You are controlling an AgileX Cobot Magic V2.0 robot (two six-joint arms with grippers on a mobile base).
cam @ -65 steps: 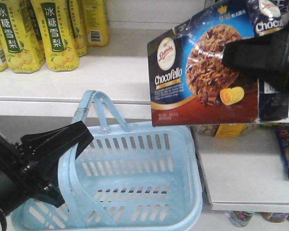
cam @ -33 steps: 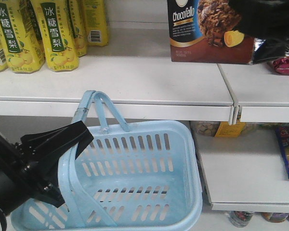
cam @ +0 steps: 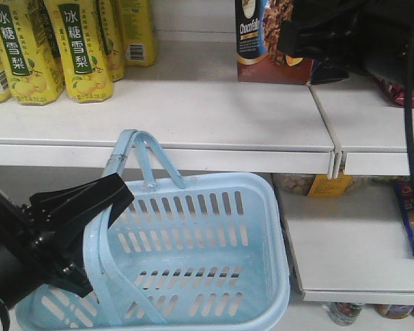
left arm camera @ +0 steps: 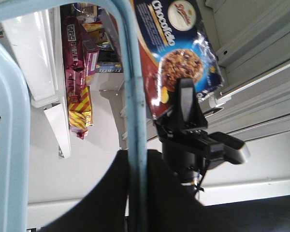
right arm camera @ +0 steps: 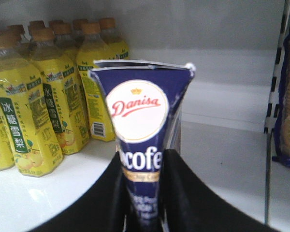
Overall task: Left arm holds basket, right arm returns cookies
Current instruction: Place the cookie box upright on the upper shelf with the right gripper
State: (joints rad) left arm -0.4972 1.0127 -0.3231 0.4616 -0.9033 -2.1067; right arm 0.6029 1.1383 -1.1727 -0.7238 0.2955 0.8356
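While gripped, cookies (cam: pixel 257 41) upright, edge-on

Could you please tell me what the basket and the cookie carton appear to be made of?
The basket looks like moulded light blue plastic, matte, with slotted walls. The cookie carton seems glossy printed cardboard, its top pinched and creased like thin board, though a foil-like sheen leaves that open.

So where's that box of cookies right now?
In the front view the cookies are up on the upper white shelf, held by the right arm's gripper, right of the yellow bottles and above the blue basket.
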